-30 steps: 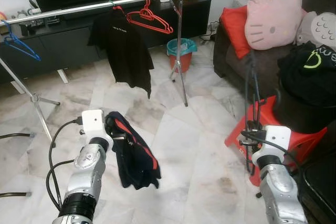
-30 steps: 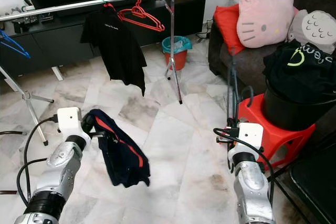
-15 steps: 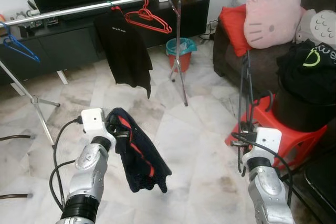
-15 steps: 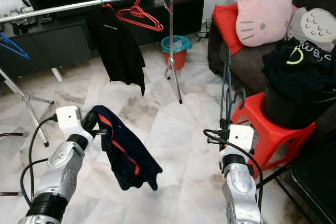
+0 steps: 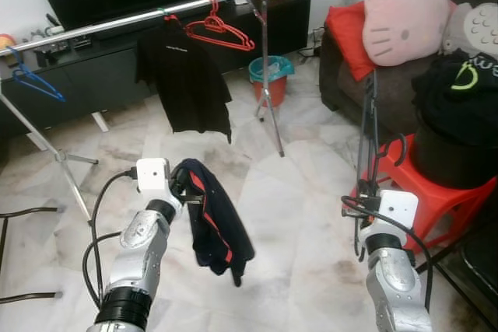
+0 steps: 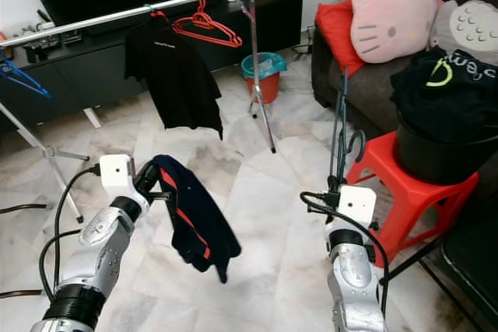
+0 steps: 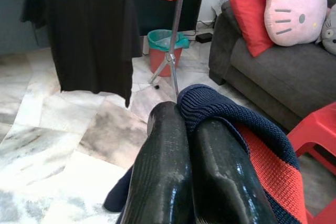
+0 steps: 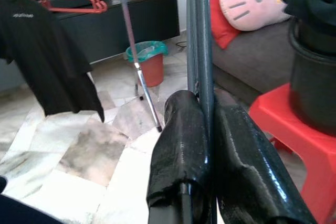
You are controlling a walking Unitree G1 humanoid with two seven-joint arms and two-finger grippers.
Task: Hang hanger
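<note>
Left eye view: my right gripper (image 5: pixel 367 192) is clenched on a dark hanger (image 5: pixel 368 126), near right. Left gripper (image 5: pixel 189 192) grasps a navy-red garment (image 5: pixel 218 223). Rail (image 5: pixel 140 18) is far off; hanging not yet done.

Cut off at the frame's top: the dark hanger (image 8: pixel 200 40) pinched in the right gripper (image 8: pixel 210 145); hidden under the navy-and-red garment (image 5: pixel 214 219): whatever the left gripper (image 7: pixel 191 145) pinches; too small to read: print on the black T-shirt (image 5: pixel 187 75).
</note>
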